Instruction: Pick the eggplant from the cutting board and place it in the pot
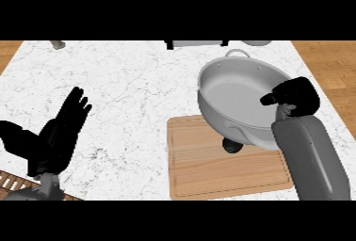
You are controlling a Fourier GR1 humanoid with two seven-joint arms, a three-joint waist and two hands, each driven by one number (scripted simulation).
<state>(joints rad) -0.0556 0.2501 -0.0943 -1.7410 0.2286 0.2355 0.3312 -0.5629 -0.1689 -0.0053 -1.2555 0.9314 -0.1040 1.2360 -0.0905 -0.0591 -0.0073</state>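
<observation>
A small dark eggplant (pixel 233 145) lies on the wooden cutting board (pixel 226 174), at the board's far side, tucked against the wall of the pot and partly hidden by it. The large silver pot (pixel 240 96) overlaps the board's far right corner, and its inside shows nothing. My right hand (pixel 297 96) hovers over the pot's right rim with fingers curled, and I see nothing held in it. My left hand (pixel 59 136) rests open at the left, fingers up, far from the board.
Small items line the counter's far edge: a grey piece (pixel 58 44), a white and black object (pixel 198 44) and a pale dish (pixel 257 43). Wooden floor shows past both side edges. A slatted wooden thing (pixel 10 181) sits at the lower left.
</observation>
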